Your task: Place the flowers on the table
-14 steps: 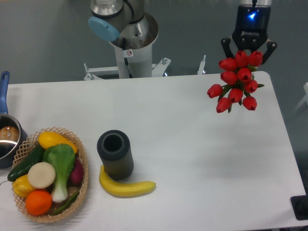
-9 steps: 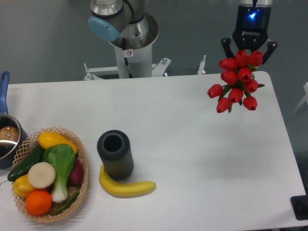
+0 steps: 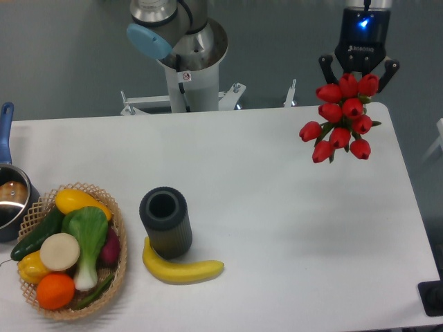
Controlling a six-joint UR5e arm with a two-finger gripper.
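Almost nothing shifted since the earlier frame: at most a hair's drift to the right. From the fixed camera, black two-finger gripper (image 3: 357,77) clamped on the bunch of red tulip buds (image 3: 342,127), held aloft near the far right corner of the smooth white round-cornered tabletop (image 3: 277,207), stems hidden behind the glossy buds. Carrying step, seemingly; next, lowering onto bare surface, then letting go. Elsewhere: ribbed dark cylinder (image 3: 166,222) touching a yellow banana (image 3: 181,268), woven wicker basket (image 3: 119,235) of vegetables.
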